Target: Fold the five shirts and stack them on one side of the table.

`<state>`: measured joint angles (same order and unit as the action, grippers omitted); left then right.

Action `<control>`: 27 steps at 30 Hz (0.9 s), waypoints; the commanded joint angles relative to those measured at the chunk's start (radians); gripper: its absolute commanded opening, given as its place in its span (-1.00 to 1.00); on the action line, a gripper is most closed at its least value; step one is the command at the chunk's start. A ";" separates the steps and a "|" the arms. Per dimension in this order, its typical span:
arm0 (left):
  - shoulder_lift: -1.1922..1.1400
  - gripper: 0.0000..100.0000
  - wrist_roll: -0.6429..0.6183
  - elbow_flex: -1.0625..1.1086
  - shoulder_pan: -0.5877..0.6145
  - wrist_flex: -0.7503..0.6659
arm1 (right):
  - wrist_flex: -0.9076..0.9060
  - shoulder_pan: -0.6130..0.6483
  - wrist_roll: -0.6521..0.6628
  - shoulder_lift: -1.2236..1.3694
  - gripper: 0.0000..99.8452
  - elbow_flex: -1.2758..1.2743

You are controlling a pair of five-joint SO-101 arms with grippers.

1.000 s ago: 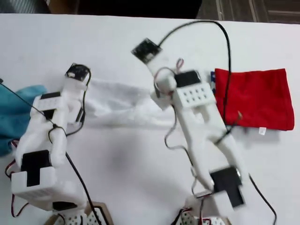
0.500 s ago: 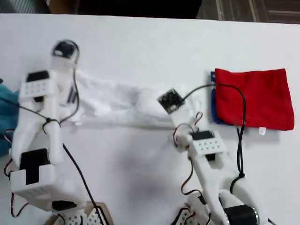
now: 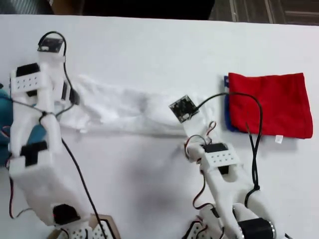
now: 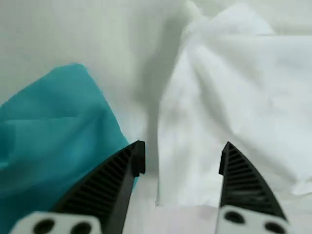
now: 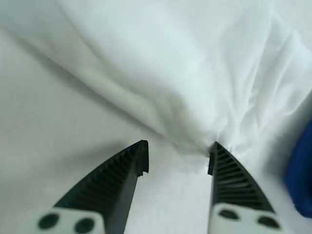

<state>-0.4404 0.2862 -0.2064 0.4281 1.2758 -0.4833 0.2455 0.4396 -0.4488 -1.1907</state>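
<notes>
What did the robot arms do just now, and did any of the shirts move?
The left gripper swung farther out and to the left. The right gripper pulled back from the far side to the near edge of the white shirt. The white shirt still lies between them. Both grippers are open now. The red shirt stayed put.

end effectors 2: left end effector (image 4: 183, 148), right end effector (image 5: 178, 146) | shirts 4 | white shirt (image 3: 124, 107) 1, ahead of both | teal shirt (image 4: 48, 131) 1, beside left | red shirt (image 3: 269, 104) 1 | blue shirt (image 5: 300, 180) 1, beside right | counter (image 3: 149, 45) 1
</notes>
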 commanded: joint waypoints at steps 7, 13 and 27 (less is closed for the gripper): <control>-0.384 -0.47 0.061 -0.552 -0.020 0.278 | 0.016 0.033 -0.008 -0.025 -0.58 0.005; -0.605 -0.47 0.130 -0.746 -0.037 0.416 | 0.016 0.028 -0.008 -0.025 -0.58 0.005; -0.736 -0.93 0.210 -0.940 -0.003 0.503 | 0.016 0.028 -0.008 -0.025 -0.58 0.005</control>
<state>-1.1692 0.4749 -1.1347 0.4005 1.7714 -0.4833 0.2716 0.4396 -0.4488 -1.1907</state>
